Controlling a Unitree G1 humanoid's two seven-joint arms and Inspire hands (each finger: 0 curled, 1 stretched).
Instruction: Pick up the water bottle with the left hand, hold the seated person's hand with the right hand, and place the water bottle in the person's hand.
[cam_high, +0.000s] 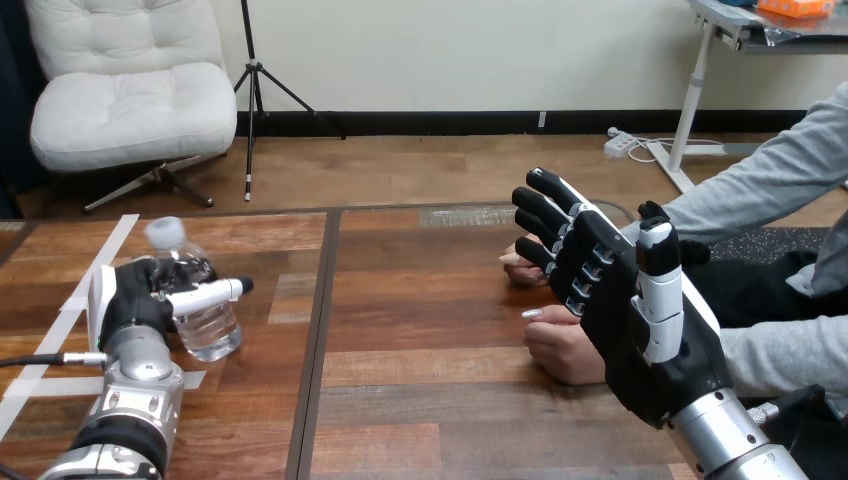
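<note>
My left hand (125, 300) is wrapped around the clear water bottle (207, 328), thumb across its front and fingers behind it. The bottle is tilted to the left with its white cap on top, at the left side of the wooden table (420, 400), beside strips of white tape (100, 262). My right hand (622, 315) is raised at the right side, fingers straight and spread, gripping nothing. Just past its palm I see the person's nearer hand (560, 348), loosely curled and resting on the table. The person's farther hand (518, 264) peeks out beyond my fingertips. I can't tell whether my right hand touches either one.
</note>
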